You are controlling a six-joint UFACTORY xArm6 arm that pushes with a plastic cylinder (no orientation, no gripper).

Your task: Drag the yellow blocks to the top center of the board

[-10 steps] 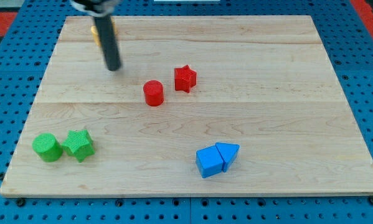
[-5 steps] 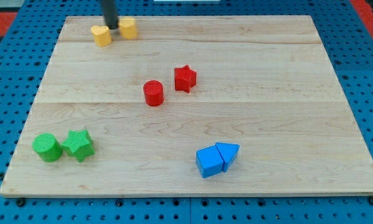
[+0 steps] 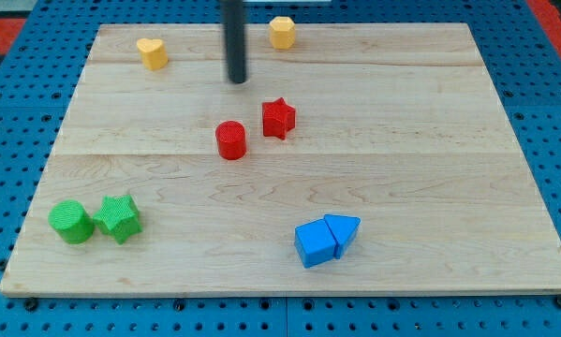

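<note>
A yellow heart-shaped block point(image 3: 152, 52) lies near the board's top left. A yellow hexagonal block point(image 3: 282, 32) lies at the top center, close to the top edge. My tip point(image 3: 237, 80) is between them, below both, touching neither. It stands above the red cylinder point(image 3: 230, 140) and to the upper left of the red star point(image 3: 278, 118).
A green cylinder point(image 3: 70, 222) and a green star point(image 3: 118, 218) sit together at the bottom left. A blue cube point(image 3: 315, 243) and a blue triangular block point(image 3: 343, 231) touch each other at the bottom center-right. The wooden board point(image 3: 430, 140) lies on a blue pegboard.
The yellow hexagonal block moved right from beside the heart to the top center. My tip moved right and down from between the yellow blocks. The heart block stayed put.
</note>
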